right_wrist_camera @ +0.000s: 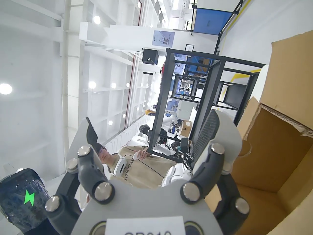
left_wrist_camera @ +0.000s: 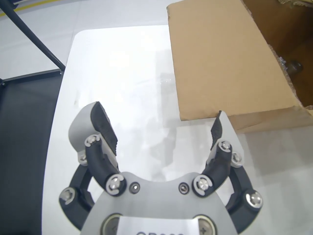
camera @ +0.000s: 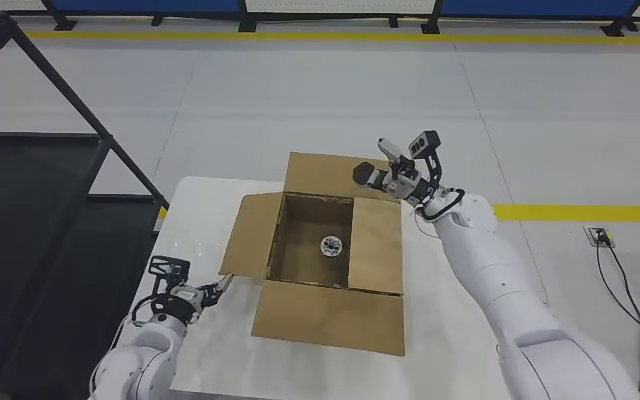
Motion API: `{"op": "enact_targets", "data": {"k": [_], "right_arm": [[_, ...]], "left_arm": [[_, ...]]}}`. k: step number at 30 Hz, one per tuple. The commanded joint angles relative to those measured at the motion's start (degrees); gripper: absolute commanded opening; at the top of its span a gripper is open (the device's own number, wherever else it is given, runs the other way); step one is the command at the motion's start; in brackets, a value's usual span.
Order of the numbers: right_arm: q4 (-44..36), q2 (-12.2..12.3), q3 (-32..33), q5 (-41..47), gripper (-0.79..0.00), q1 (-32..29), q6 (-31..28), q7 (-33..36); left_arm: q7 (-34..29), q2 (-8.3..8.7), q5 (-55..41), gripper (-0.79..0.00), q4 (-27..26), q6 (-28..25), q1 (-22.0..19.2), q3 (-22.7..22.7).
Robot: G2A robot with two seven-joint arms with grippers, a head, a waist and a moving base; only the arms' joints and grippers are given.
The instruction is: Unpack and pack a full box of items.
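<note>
Box [camera: 330, 318] sits mid-table, left and near flaps folded outward. Table [camera: 200, 215] edge shows to the left of and in front of the box. One small item [camera: 331, 245] lies on the box floor, near the middle of the inside. Left gripper [camera: 222, 287] is over the near-left table area, just beside the near corner of the left flap. Right gripper [camera: 365, 172] is above the far flap, near the box's far-right corner. Rack [camera: 60, 250] stands left of the table.
</note>
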Motion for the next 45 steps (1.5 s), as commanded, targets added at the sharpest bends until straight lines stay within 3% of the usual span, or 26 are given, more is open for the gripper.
{"op": "enact_targets", "data": {"k": [1, 8, 17, 25, 28, 31, 39, 45], "right_arm": [[-1.56, 0.63, 0.76, -0.09, 0.0, -0.96, 0.12, -0.2], [-5.98, 2.37, 2.4, -2.5, 0.0, -3.68, 0.84, -2.56], [-11.45, 4.72, 5.03, -6.13, 0.0, -7.88, 2.06, -7.23], [-17.61, 7.4, 9.64, -7.13, 0.0, -13.93, 2.43, -8.27], [-20.31, 8.57, 12.1, -7.32, 0.0, -16.69, 1.91, -8.64], [-23.77, 9.92, 15.04, -7.78, 0.0, -20.03, 0.99, -7.91], [-35.13, 13.28, 22.29, -12.14, 0.0, -30.18, 3.56, -7.62], [-35.5, 13.39, 22.48, -12.51, 0.0, -30.54, 4.19, -7.9]], "left_arm": [[-0.51, -0.04, 0.28, 0.0, 0.66, 0.24, -0.37, 0.18], [1.05, -0.13, -0.18, 0.0, -1.85, 1.22, 0.37, -0.99], [7.2, -0.03, 1.64, 0.0, -14.2, 1.09, 5.24, -4.35], [9.86, -0.14, 4.56, 0.0, -26.54, -1.64, 8.58, -2.94], [5.87, -0.14, 0.89, 0.0, -27.29, -6.64, 6.14, -0.29], [0.01, -0.3, -4.34, 0.0, -25.65, -10.48, 1.09, 3.73], [-13.32, -1.91, -14.28, 0.0, -16.79, -11.1, -14.96, 16.99], [-14.04, -1.97, -15.1, 0.0, -16.15, -11.41, -15.59, 17.41]]}}
